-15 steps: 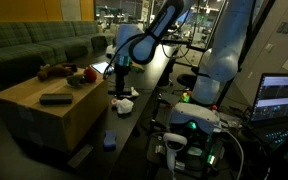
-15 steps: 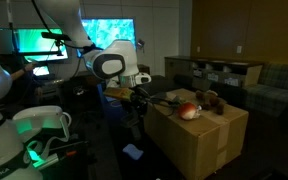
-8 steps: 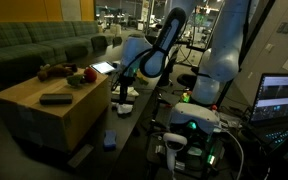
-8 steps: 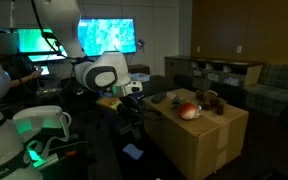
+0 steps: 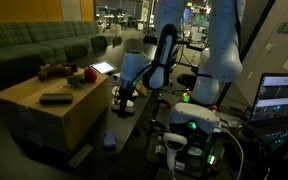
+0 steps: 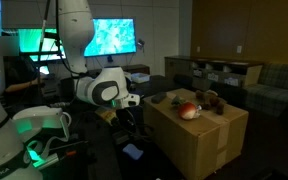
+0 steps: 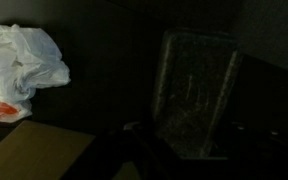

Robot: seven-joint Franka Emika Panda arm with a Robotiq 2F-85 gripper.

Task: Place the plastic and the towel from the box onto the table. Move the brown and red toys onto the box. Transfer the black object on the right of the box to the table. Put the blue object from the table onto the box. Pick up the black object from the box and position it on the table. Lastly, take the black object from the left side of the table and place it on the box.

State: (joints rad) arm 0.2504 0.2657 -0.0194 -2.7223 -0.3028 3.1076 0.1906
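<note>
- Gripper (image 5: pixel 124 97) hung low over the dark table (image 5: pixel 132 128), just beside the side wall of the cardboard box (image 5: pixel 24 92); the arm (image 5: pixel 162 55) bent down to it from above.
- Jaws were a little over half open; the fingers were largely lost in shadow in every view, and it was unclear whether anything was held.
- In the wrist view a dark rectangular thing with a mesh-like surface (image 7: pixel 194 90) showed right of centre; it was too dark to name more closely.
- White crumpled plastic bag (image 7: pixel 22 60) with an orange-red patch lay on the table at the upper left of the wrist view, apart from the mesh thing.
- A tan corner of the box showed at the lower left of the wrist view.
- Brown toy (image 5: pixel 52 70) and red toy (image 5: pixel 88 75) sat on the box top, near each other, along the top's far edge in an exterior view; both also showed in both exterior views, and the red one (image 6: pixel 189 111) was closer to the gripper's side.
- Flat black object (image 5: pixel 54 98) lay on the box top near its front edge, apart from the toys.
- Pale-blue object (image 5: pixel 109 141) lay on the table toward its near end, close to the box's lower corner and well apart from the gripper.
</note>
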